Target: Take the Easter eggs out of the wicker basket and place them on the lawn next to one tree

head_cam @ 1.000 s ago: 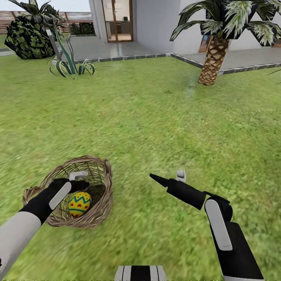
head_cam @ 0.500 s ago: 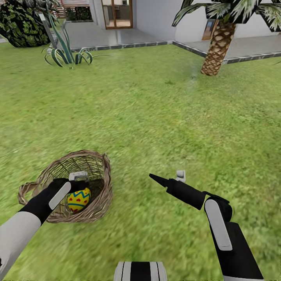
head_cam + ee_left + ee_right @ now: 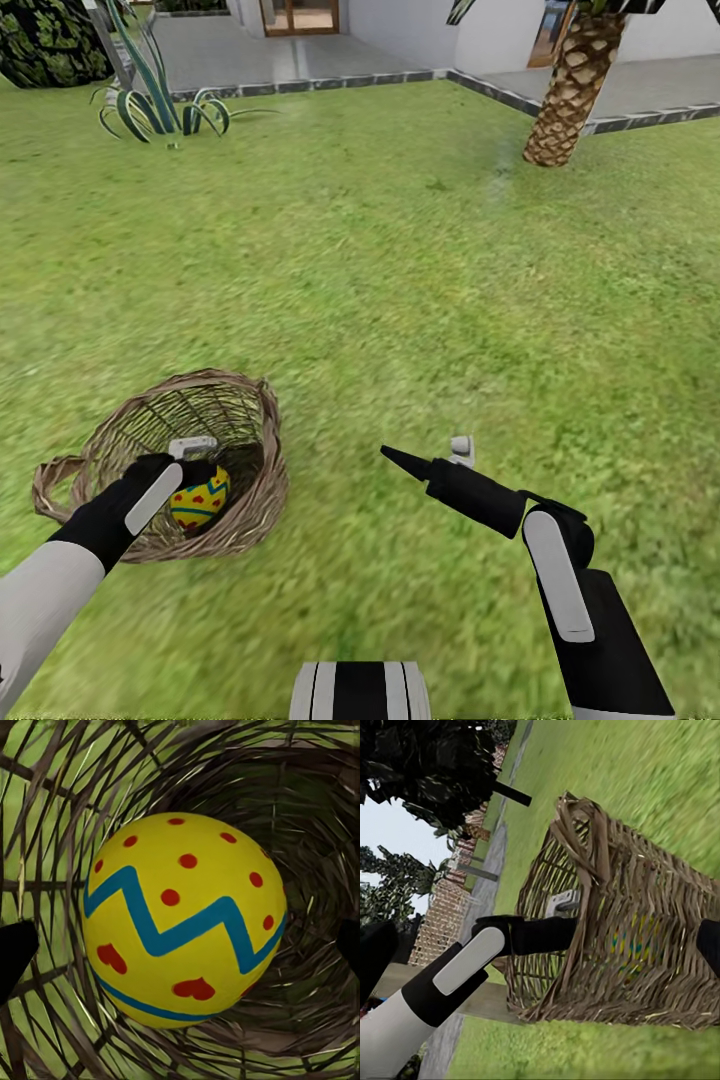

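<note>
The lawn [image 3: 400, 280] spreads wide, with a scaly palm trunk [image 3: 568, 95] near its far right edge by the paving. The wicker basket [image 3: 235, 420] stands upright on the grass, and one Easter egg [image 3: 200, 500] rests inside it. The left gripper [image 3: 180, 945] reaches into the basket, spread wide with a finger either side of the egg and apart from it; the right gripper [image 3: 392, 458] hovers over grass off to the right of the basket, its spread unclear.

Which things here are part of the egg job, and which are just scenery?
Job: Easter egg, wicker basket, lawn, left gripper reaching into the basket, fingers either side of the egg.
Scenery: palm, spiky plant, dark bush, paved patio; right gripper idle.
</note>
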